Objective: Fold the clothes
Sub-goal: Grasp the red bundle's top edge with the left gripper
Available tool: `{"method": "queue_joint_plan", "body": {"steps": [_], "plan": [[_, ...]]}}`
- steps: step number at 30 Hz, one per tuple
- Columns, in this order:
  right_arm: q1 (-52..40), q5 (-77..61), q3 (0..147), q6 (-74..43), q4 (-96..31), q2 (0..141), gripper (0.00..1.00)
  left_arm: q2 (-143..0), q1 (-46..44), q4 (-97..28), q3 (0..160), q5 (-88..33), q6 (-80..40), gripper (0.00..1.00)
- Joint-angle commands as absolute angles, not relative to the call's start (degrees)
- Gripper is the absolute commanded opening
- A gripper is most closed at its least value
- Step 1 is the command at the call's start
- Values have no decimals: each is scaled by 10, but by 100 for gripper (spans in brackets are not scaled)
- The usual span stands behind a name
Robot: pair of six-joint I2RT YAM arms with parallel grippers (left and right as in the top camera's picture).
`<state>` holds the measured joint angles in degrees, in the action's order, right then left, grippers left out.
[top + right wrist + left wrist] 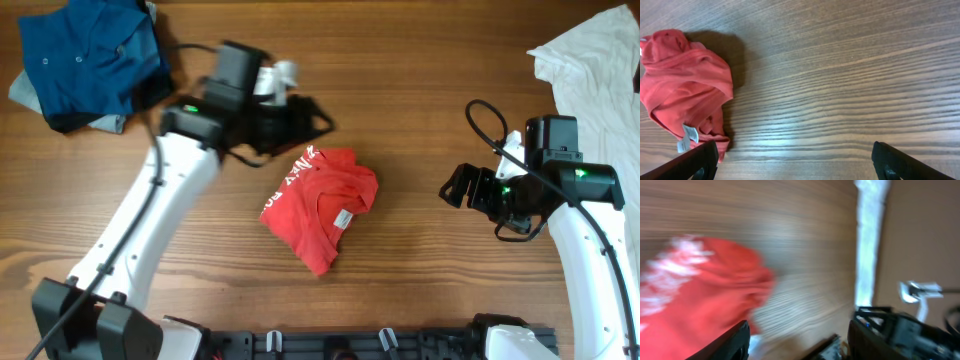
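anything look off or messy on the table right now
The red T-shirt lies crumpled in a lopsided heap at centre, its neck label turned outward and lettering bunched, not spread flat. The blue buttoned garment and the white garment sit rumpled at the far corners.

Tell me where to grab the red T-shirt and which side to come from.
Probably the raised, bunched fold on the right edge of the red T-shirt, near the neck label. It lies crumpled in a heap, so no flat hem is offered; that ridge stands proud of the table. Come from the right, where the open right claw faces it.
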<state>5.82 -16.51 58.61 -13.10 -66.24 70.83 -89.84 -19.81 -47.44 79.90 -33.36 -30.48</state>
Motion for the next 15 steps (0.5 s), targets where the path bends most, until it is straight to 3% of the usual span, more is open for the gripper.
{"method": "queue_joint_plan", "body": {"steps": [1,9,15], "plan": [[60,-180,584,-124,-652,710,99,-958,-155,-511,773,-310,-235,62],[60,-180,584,-120,-658,710,99,-1089,-167,-495,767,-382,-230,60],[60,-180,584,-120,-656,710,99,-1111,-235,-510,767,-412,-213,56]]}}
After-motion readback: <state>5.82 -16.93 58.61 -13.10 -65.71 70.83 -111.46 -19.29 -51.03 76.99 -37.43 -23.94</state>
